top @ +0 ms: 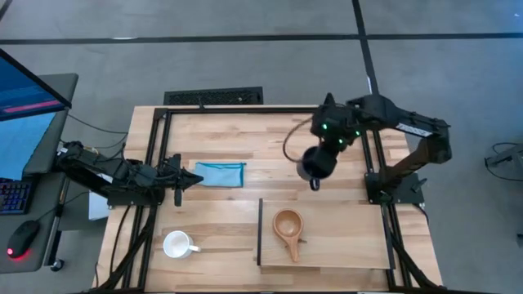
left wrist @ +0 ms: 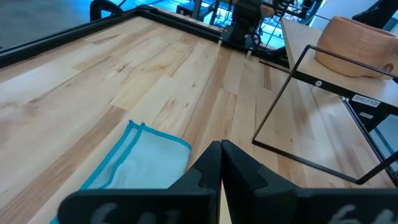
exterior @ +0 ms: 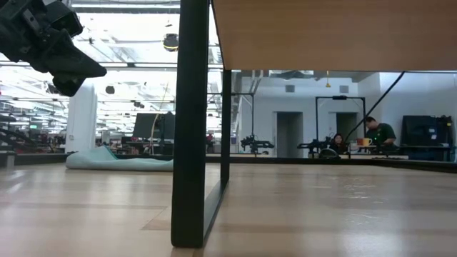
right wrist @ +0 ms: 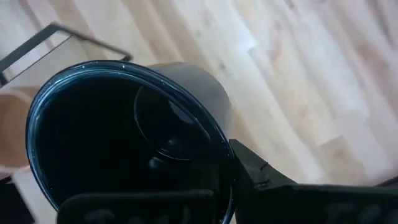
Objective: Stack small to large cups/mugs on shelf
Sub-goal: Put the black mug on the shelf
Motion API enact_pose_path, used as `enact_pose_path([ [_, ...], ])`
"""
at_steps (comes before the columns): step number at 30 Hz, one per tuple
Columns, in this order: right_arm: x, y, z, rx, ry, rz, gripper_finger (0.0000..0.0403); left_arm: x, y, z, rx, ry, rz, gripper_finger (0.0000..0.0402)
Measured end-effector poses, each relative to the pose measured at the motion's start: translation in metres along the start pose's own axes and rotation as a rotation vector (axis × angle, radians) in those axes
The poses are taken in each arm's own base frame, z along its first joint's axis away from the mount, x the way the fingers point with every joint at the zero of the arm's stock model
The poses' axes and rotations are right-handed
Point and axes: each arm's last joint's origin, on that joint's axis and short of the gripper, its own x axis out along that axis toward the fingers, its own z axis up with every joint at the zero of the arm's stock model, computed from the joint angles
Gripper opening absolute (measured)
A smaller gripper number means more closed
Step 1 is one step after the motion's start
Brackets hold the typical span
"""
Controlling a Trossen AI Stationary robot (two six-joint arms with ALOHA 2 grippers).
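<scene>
I have the right gripper [top: 315,173] clamped on the rim of the black mug [top: 313,163], one finger inside the cup and one outside as my right wrist view shows it, and the mug hangs in the air just beyond the far edge of the shelf [top: 343,245], clear of the table [top: 245,139]. The wooden cup [top: 287,223] already sits on the shelf, near its left end, handle pointing toward the near edge. The white mug [top: 176,243] stands on the table just off the shelf's left end, untouched. The left gripper [top: 181,181] waits with its jaws closed and empty, farther out from the shelf's left end, its tips at the edge of the blue cloth [top: 221,174]. I judge the step in hand to be carrying the black mug to the shelf. If the order is small to large, the next move calls for bringing the mug over the shelf and setting it down in relation to the wooden cup, keeping it level and watching that my inside finger clears the wooden cup's rim on release. The white mug would follow.
</scene>
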Motion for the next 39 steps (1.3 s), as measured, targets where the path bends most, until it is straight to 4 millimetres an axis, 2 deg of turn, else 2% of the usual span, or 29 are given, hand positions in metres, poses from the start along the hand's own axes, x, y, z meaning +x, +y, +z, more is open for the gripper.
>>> enact_pose_path([
  [12,-0.009,0.050,-0.054,0.035,0.044,0.086,0.0029,0.000,0.000,0.000,-0.002,0.000,0.000,0.0000],
  [22,0.011,0.092,-0.073,-0.074,0.142,0.068,0.0029,0.000,0.000,-0.001,0.001,0.008,0.005,0.0000],
  [30,0.016,0.106,-0.083,-0.001,0.165,0.046,0.0029,0.000,0.001,-0.003,-0.061,0.025,0.014,0.0000],
  [39,0.014,0.112,-0.092,0.111,0.134,0.020,0.0029,0.000,0.001,-0.002,-0.063,0.022,0.016,0.0000],
])
